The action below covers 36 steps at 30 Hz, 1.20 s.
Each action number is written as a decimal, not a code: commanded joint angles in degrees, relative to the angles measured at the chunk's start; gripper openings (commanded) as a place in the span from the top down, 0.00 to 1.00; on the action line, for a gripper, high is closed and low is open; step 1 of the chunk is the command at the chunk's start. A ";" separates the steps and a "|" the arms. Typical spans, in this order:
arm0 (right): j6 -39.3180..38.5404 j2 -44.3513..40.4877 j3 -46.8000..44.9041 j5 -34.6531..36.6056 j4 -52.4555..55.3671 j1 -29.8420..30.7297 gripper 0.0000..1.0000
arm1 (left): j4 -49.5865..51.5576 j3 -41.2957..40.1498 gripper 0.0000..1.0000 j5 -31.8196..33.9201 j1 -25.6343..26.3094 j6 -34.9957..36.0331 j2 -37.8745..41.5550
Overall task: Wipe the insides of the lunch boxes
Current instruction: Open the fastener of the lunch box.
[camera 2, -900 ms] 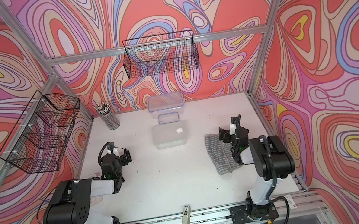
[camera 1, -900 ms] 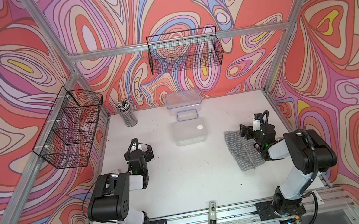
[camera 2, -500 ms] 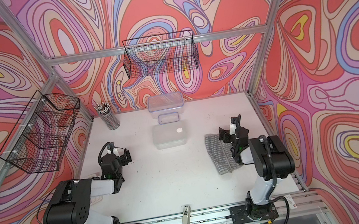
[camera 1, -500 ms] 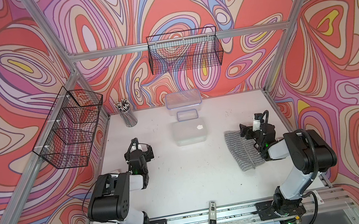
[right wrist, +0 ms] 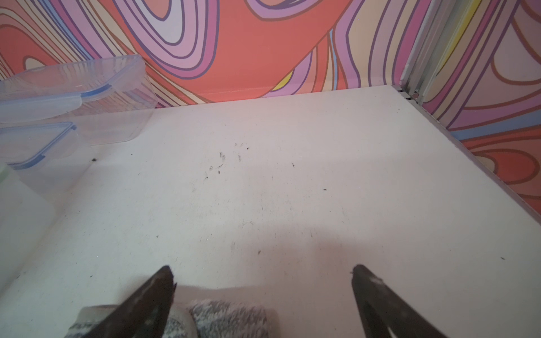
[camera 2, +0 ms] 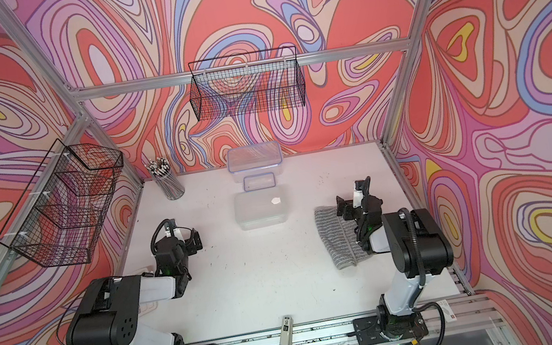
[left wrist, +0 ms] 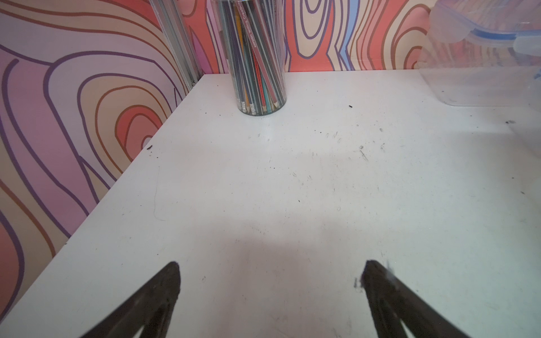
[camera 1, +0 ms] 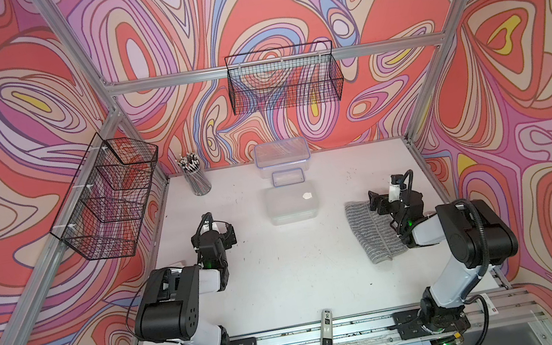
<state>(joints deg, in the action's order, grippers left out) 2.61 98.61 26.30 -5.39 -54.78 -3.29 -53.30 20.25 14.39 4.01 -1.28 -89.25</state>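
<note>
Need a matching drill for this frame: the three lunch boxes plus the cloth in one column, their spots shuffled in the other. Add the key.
Column A
1. large blue-rimmed box
2. small blue-rimmed box
3. frosted-lid box
4. striped cloth

Column B
a. middle of the box row
b. lying flat by the right pincer
c. row end farthest from the robot
d. row end nearest the robot

Pairs: 1-c, 2-a, 3-d, 4-b
</note>
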 commanded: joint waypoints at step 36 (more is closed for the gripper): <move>1.33 -14.06 4.71 4.98 18.33 0.47 0.08 | 30.19 8.66 0.22 -2.89 0.82 -1.35 25.26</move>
<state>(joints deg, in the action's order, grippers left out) 3.49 88.64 27.77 -1.74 -44.84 -3.27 -35.22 24.95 14.59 4.54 -1.74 -68.71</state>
